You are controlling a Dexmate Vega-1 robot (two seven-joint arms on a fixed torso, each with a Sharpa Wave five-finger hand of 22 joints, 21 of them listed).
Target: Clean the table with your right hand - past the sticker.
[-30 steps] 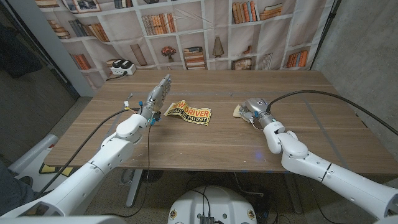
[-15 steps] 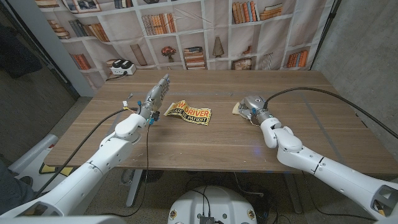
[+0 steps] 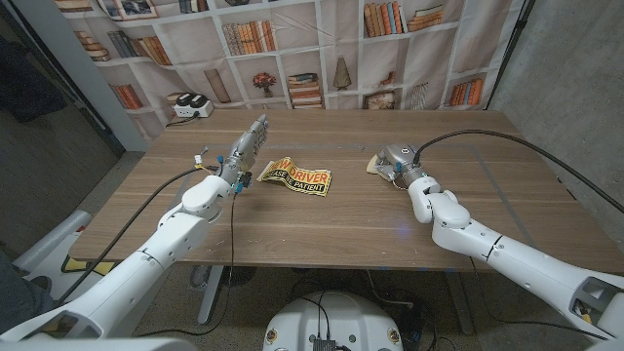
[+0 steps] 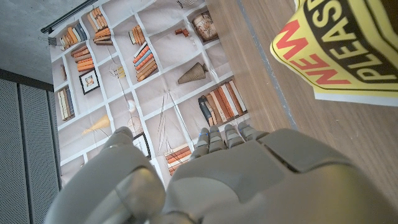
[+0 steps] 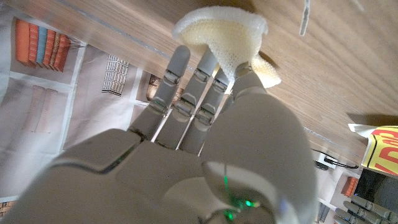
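The right hand (image 3: 397, 162) grasps a pale sponge (image 3: 374, 172) pressed to the desk (image 3: 331, 219), well right of the yellow sticker (image 3: 296, 176). The left hand (image 3: 246, 146) stands released, fingers straight, just left of the sticker

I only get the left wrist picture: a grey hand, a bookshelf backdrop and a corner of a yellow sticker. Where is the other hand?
Observer: The right hand is on the table well to the right of the sticker, apart from it.
Operator: Is it holding anything?
Observer: Yes, its fingers press a pale sponge-like cloth against the wood.
Operator: And my hand, is it touching the sticker?
Observer: The left hand stands just left of the sticker with fingers stretched out, holding nothing; whether it touches the sticker's edge I cannot tell.
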